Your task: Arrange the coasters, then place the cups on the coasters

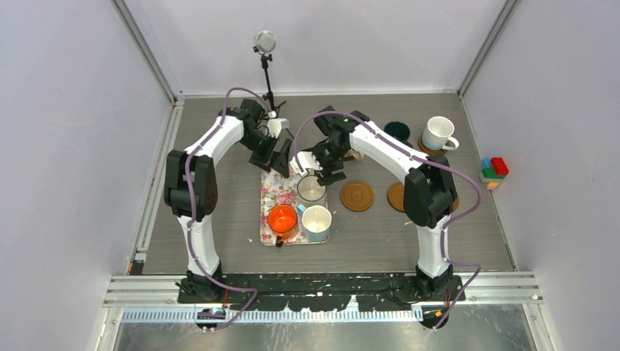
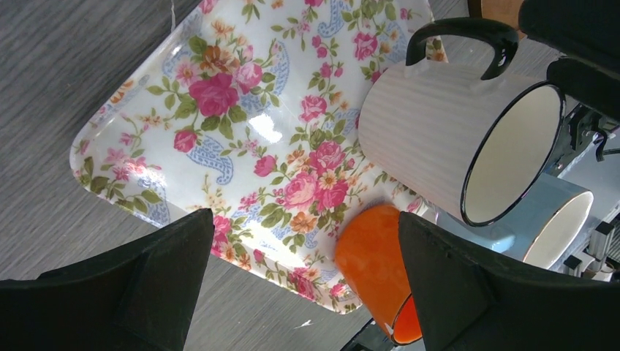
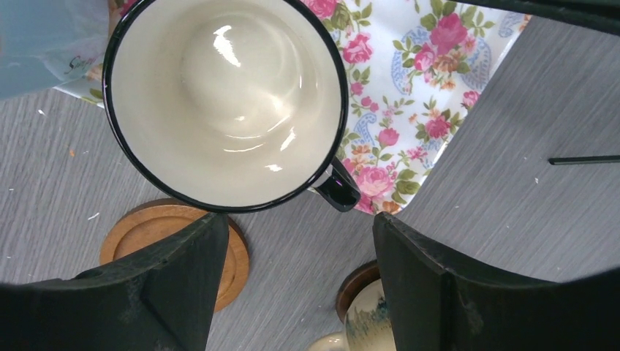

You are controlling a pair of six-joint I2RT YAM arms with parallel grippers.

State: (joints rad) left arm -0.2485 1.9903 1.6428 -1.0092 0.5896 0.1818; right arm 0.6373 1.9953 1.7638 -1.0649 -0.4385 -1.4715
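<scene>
The left end effector (image 2: pixel 305 227) hovers released over the floral tray (image 2: pixel 219 146), while the right end effector (image 3: pixel 300 223) hangs released and empty over the black-rimmed cream mug (image 3: pixel 227 95).

My counter's (image 1: pixel 365 241) grey wood-grain, boxed in by plain pale walls (image 1: pixel 73 131) on three sides, metal rails (image 1: pixel 148 51) running up the back corners.

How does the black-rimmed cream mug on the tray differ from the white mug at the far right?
The black-rimmed cream mug stands on the floral tray; the white mug already sits on a coaster. The cream mug's rim is black; the white mug's is pale. Both stand upright.
</scene>
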